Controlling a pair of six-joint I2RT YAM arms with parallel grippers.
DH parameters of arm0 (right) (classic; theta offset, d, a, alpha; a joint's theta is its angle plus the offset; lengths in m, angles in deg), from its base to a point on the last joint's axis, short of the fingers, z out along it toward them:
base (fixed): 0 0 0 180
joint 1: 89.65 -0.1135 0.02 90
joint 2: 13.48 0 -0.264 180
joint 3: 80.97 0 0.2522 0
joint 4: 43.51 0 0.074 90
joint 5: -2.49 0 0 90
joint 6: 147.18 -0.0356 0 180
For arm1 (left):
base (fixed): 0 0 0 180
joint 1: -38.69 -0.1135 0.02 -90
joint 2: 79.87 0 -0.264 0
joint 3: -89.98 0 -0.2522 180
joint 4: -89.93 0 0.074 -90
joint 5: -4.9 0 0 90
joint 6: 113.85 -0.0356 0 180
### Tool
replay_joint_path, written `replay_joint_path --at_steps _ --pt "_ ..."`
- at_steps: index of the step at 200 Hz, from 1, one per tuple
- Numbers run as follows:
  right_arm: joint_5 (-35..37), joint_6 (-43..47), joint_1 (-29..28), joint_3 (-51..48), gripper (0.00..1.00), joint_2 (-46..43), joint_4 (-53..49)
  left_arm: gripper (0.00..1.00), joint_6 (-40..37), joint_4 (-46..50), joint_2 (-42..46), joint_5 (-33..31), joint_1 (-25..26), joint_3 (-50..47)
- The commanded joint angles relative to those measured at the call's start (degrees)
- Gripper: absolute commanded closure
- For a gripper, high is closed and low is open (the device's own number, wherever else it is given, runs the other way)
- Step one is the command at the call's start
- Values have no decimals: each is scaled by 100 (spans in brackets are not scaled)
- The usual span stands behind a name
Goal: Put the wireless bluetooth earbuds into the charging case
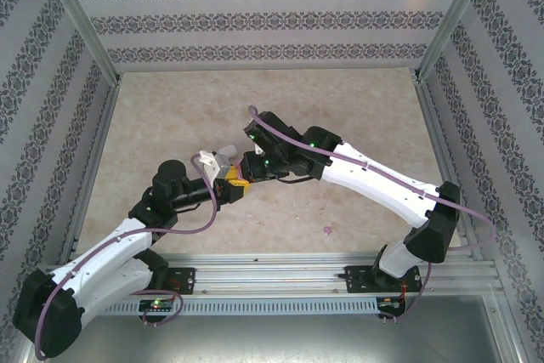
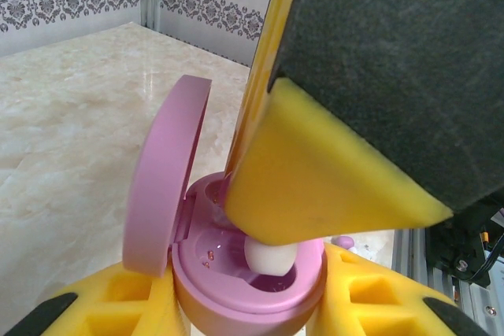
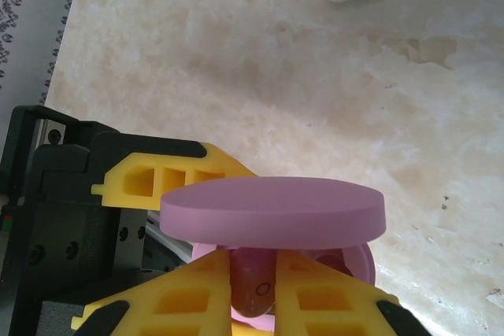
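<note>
Earbud point(image 3: 252, 289) sits pinched in right pincer point(image 3: 253, 271) inside open purple case point(image 3: 272, 210).

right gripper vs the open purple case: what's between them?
One earbud, pinched in the right gripper and reaching into the well of the purple case. The right wrist view shows the pinch, the left wrist view the well.

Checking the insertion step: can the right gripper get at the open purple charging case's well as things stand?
Probably yes. The lid stands open to one side, the left gripper clamps the purple charging case by its sides, and the right gripper, pinching an earbud, sits over the well.
</note>
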Motion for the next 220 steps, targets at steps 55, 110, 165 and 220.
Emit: replay_joint_path --at_steps 55,110,165,220 --pt "-182 133 -112 -51 75 147 -174 97 -138 -210 133 -45 78 141" --pt "-192 148 -112 42 68 134 -173 97 -171 -191 123 -47 79 142" --pt "-86 168 -104 203 66 -39 -322 96 -193 -148 114 -77 78 142" --pt "-91 63 -51 -9 65 -393 -279 97 50 -135 33 -251 82 168"
